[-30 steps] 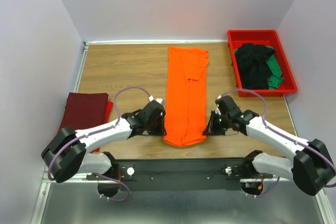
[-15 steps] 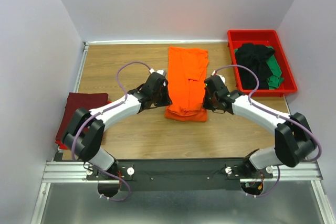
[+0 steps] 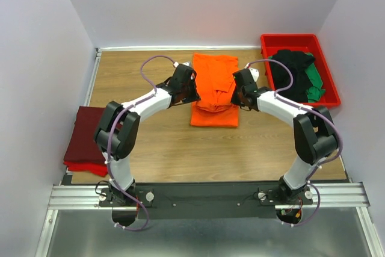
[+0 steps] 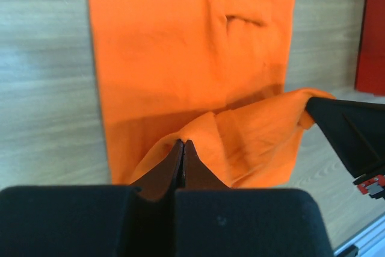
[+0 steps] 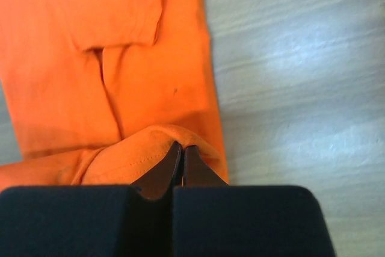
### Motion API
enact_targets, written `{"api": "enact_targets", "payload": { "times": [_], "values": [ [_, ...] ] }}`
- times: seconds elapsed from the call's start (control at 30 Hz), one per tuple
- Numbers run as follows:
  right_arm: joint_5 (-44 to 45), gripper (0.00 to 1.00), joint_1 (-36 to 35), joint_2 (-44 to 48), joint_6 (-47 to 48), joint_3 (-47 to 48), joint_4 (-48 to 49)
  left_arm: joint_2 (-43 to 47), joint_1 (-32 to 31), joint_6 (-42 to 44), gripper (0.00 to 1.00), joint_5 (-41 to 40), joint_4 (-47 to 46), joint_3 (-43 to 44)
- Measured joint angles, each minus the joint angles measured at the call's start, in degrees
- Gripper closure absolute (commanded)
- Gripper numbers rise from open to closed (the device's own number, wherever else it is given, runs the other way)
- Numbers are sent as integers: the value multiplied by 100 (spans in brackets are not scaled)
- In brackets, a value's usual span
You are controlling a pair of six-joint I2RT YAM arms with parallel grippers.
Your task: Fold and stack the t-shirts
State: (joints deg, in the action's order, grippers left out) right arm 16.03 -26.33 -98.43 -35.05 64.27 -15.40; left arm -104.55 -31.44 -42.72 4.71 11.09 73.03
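Jaws of left gripper point(image 4: 183, 144) and right gripper point(image 5: 182, 147) clamp the orange t-shirt point(image 3: 215, 73) by its raised hem, left of the red tray point(image 3: 292, 37). Step: half-fold. Next, lay the hem at the collar end, apparently beside the tray's far corner, then release.

Bright, even light was cast from above. Glare was seen on the table point(image 5: 301, 58) at the right wrist view's upper right; the orange t-shirt point(image 4: 180, 40) was softly shadowed.
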Motion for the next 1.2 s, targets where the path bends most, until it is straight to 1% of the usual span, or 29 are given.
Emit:
{"api": "enact_targets", "payload": {
  "times": [0.2,0.53,1.03,1.07,1.13,1.17,1.2],
  "values": [
    [-39,100,260,-332,0,173,188,-382,192,4,100,31,133,442],
    [-284,100,350,-789,0,518,332,-752,339,7,100,103,190,577],
    [-396,99,527,-962,4,793,428,-1064,527,26,100,245,195,1054],
    [-407,98,531,-968,4,796,428,-1088,535,26,100,249,195,1071],
    [-433,87,546,-1032,4,813,428,-1141,540,33,99,273,190,1102],
    [-446,80,553,-1067,-4,833,428,-1174,544,39,95,282,192,1121],
    [-481,64,570,-1121,0,876,426,-1202,546,50,80,289,192,1150]
  ]
}}
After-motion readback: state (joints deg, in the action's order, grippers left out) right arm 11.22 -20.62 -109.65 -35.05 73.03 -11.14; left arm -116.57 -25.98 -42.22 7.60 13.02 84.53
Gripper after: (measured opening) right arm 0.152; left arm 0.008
